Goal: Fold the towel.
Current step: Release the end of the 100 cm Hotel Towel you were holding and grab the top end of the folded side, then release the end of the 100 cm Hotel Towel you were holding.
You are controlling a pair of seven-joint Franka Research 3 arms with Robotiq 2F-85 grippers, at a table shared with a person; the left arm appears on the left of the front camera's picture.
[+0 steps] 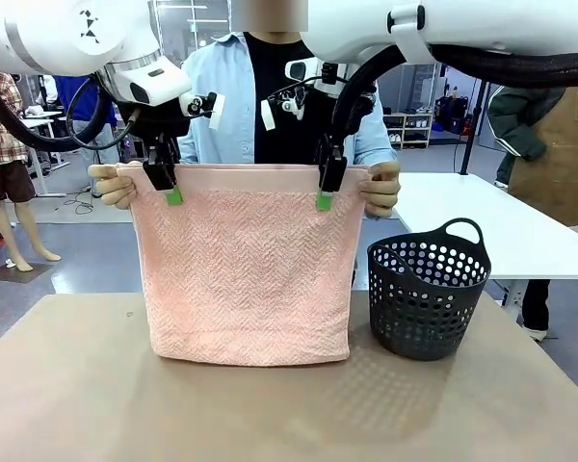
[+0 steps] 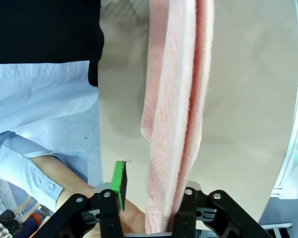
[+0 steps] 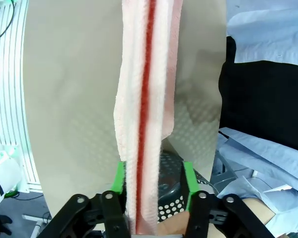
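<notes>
Towel (image 1: 246, 274) held upright over the table (image 1: 87, 385), broad face to the robot, both grippers at its top edge.

The pink towel hangs doubled, its top edge running level from side to side and its lower edge resting on the tan table. A person's hands (image 1: 114, 185) (image 1: 382, 188) hold the two upper corners. The left gripper (image 1: 166, 188) is closing on the top edge just inside the person's hand. The right gripper (image 1: 326, 191) straddles the edge near the other corner, one green pad against the cloth and a wide gap at the other, so it does not pinch yet. A dark perforated basket (image 1: 429, 294) stands on the table just beside the towel. Behind it are a white table (image 1: 506, 226) and a workshop floor.
</notes>
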